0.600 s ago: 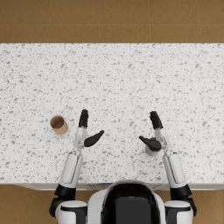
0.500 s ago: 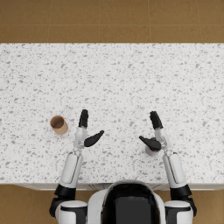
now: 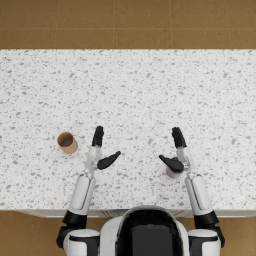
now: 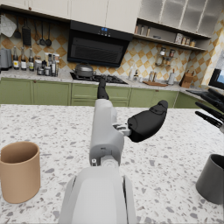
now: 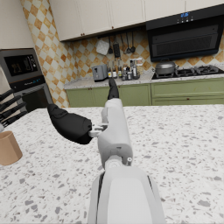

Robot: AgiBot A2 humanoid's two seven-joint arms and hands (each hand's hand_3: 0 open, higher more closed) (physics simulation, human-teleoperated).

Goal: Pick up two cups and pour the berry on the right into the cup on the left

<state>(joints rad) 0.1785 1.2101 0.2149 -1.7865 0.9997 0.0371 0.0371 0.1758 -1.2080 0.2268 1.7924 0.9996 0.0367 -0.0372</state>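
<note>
1. On the speckled countertop [image 3: 130, 90], toward the robot's left: brown cup [image 3: 67, 142], upright, mouth open upward, standing alone.
2. Just outboard of the left hand [image 3: 100, 152], apart from it, not touching; no contact visible in the left wrist view either, where the brown cup [image 4: 18, 171] sits to the side of the forearm.
3. Nearer the robot's right: dark grey cup [image 3: 173, 171], upright, directly beneath the right hand [image 3: 176, 152], partly covered by its thumb in the head view; contact cannot be told. Berry inside not visible.
4. Both cups' long axes vertical, so side grasps look needed.
5. Left hand spread, fingers straight and pointing away from the body, thumb angled inward, holding nothing.
6. Right hand likewise spread, thumb angled inward, holding nothing.
7. Deciding relation: brown cup lies sideways, outward of the left hand's back, on the side away from the thumb, so reaching it likely calls for a shift left or a turn of the wrist; grey cup already under the right hand.
8. Task judged barely begun: neither cup lifted.
</note>
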